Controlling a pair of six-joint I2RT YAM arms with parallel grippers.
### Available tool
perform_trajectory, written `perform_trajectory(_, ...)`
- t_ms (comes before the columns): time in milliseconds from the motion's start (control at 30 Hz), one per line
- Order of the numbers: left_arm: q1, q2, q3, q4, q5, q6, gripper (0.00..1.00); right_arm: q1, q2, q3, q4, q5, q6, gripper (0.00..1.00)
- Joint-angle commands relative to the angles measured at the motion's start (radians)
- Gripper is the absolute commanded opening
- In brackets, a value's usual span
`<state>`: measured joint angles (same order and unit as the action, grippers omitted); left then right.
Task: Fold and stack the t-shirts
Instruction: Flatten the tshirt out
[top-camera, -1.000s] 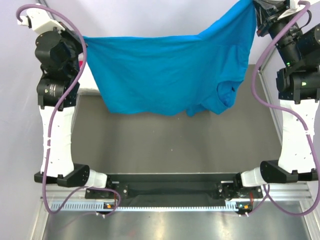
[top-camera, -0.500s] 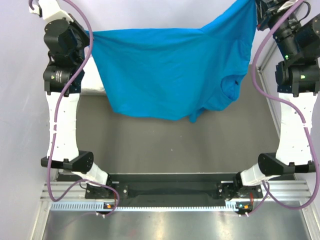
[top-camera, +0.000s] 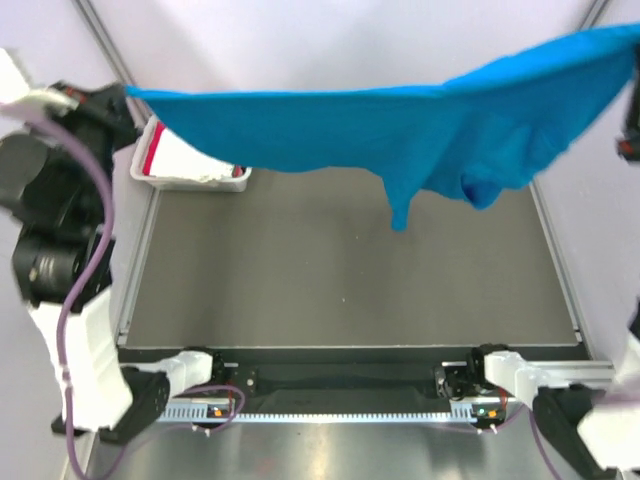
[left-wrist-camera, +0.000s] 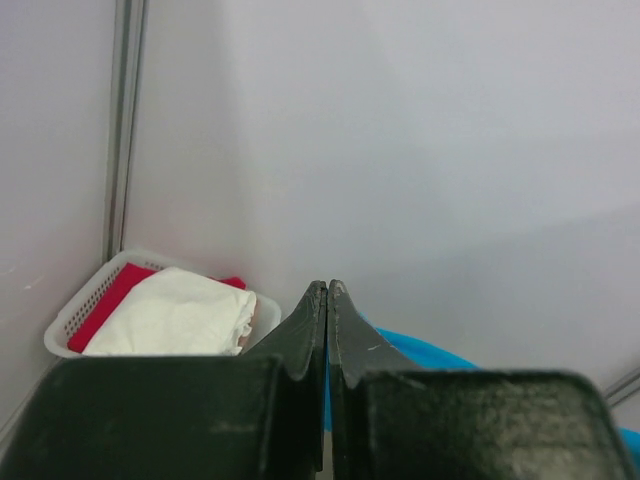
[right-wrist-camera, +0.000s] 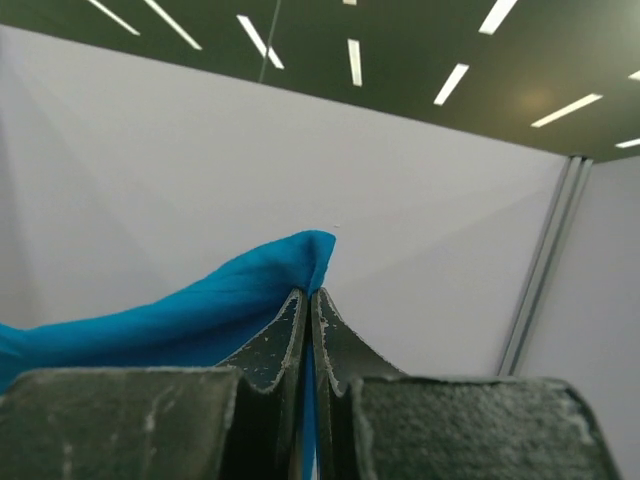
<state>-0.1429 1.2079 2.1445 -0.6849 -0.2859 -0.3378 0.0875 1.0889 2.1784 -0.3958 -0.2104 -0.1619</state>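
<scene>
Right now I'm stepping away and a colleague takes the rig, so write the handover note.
Left claw: shut on one corner of the blue shirt.
Right claw: shut on the opposite corner.
The blue shirt hangs stretched between both arms, high above the table and touching nothing.
A white shirt and a red shirt lie in the tub at the far left corner.
Done: blue shirt picked up and spread.
Left: lay it flat, fold it, then fold the tub's two shirts and stack all three.
</scene>
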Motion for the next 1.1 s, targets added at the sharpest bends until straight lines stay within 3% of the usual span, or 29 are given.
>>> perform_trajectory(0, 0.006, -0.094, -0.032, -0.034, 0.001, 0.011, 0.0, -0.015, -0.076, 0.011, -0.07, 0.061, -0.045, 0.0)
perform_trajectory(300, 0.006, -0.059, 0.069, -0.12, -0.052, 0.051, 0.0, -0.02, -0.069, 0.054, -0.14, 0.103, -0.119, 0.0)
perform_trajectory(467, 0.006, -0.041, -0.076, -0.03, -0.029, 0.031, 0.0, -0.019, -0.012, -0.029, -0.146, 0.092, -0.142, 0.0)
perform_trajectory(700, 0.006, -0.041, -0.556, 0.203, -0.09, 0.014, 0.0, -0.019, -0.093, -0.659, 0.156, 0.124, -0.143, 0.0)
perform_trajectory(800, 0.008, 0.001, -0.714, 0.321, -0.128, 0.014, 0.0, -0.02, -0.035, -0.822, 0.253, 0.123, -0.126, 0.0)
perform_trajectory(933, 0.012, 0.12, -0.814, 0.45, -0.116, -0.007, 0.0, -0.019, 0.089, -0.98, 0.457, 0.109, -0.107, 0.0)
perform_trajectory(1067, 0.014, 0.348, -0.799, 0.55, -0.099, -0.061, 0.0, -0.02, 0.332, -0.971, 0.589, 0.118, -0.114, 0.0)
